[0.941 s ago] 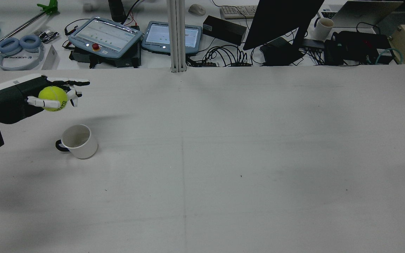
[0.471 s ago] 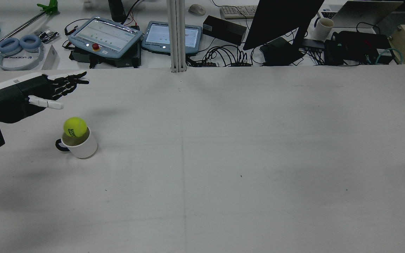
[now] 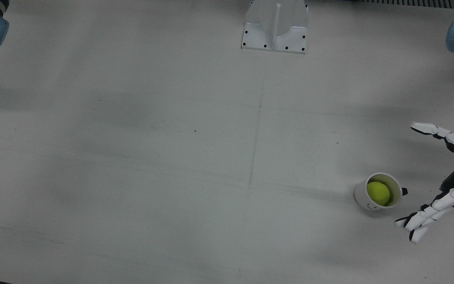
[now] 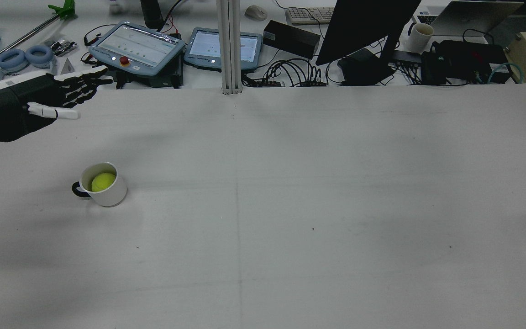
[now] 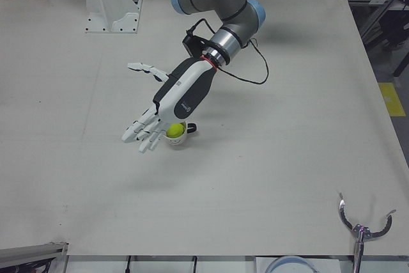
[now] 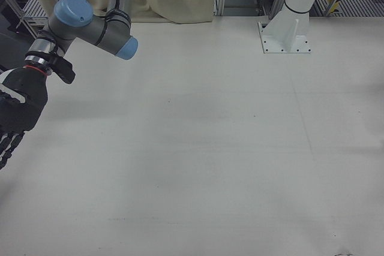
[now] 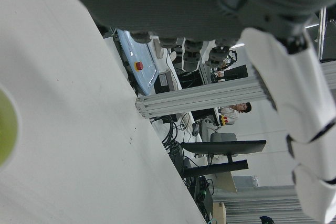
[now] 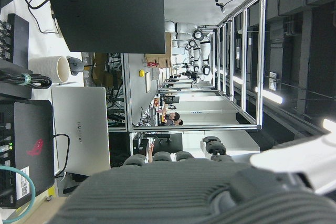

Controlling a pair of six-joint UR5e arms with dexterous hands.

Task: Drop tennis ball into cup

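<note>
on the left side of the table (image 4: 290,205) in the rear view, the ball (image 4: 103,181) sits inside the cup (image 4: 107,194), which stands upright with its dark handle pointing left. above and beyond it, the left hand (image 4: 39,103) hangs in the air with fingers spread wide, holding nothing. the right hand (image 6: 15,118) shows at the right-front view's left edge; i cannot tell its state.
</note>
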